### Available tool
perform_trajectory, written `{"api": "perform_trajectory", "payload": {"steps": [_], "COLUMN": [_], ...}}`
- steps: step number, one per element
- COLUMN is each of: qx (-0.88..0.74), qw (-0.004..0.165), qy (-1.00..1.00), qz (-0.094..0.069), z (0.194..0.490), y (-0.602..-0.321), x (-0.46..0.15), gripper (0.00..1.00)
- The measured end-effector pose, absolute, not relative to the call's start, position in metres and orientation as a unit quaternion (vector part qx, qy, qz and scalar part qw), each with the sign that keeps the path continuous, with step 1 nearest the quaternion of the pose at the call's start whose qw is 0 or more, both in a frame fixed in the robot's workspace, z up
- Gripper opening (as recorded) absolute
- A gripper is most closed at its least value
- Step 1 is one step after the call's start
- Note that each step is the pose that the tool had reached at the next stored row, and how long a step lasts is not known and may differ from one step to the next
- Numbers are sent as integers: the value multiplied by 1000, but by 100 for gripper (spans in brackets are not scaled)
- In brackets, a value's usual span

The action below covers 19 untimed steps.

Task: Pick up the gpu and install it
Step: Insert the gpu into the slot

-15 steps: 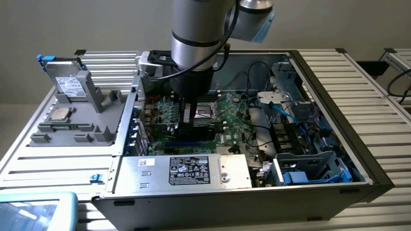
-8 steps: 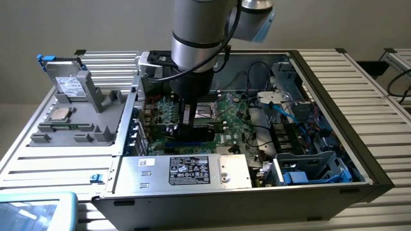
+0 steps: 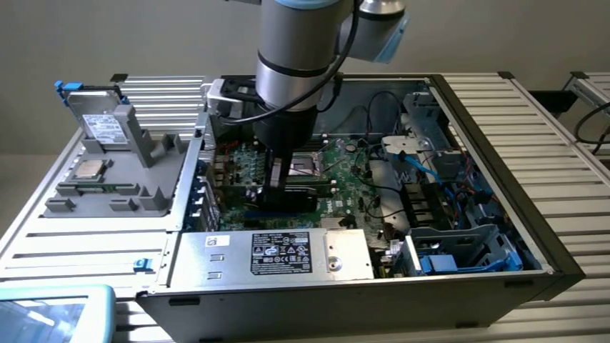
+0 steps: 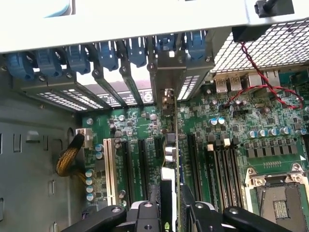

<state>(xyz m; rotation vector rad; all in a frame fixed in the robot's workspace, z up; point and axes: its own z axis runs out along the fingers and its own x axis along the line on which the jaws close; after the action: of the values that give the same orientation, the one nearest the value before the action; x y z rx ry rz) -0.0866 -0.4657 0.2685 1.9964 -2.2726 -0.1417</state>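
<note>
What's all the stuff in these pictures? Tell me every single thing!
table: one, silver slats, under everything
computer case: one, black, open, on the table
motherboard: one, green, inside the case
power supply: one, silver, inside the case, beside the motherboard
parts holder: one, grey, exterior view's left of the case
gpu: one, black and green, edge-on over the motherboard slots
arm: one, grey, reaching into the case
gripper: one, black, closed on the gpu

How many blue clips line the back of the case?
7 blue clips, side by side in one row along the case's rear edge; more may be hidden.
</note>
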Motion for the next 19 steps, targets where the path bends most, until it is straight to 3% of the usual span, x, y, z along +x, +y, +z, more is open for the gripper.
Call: {"api": "perform_trajectory", "payload": {"steps": [19], "qx": [668], "qw": [66], "qy": [-739], "qz": [-53], "z": [269], "y": [-465], "x": [-73], "gripper": [28]}}
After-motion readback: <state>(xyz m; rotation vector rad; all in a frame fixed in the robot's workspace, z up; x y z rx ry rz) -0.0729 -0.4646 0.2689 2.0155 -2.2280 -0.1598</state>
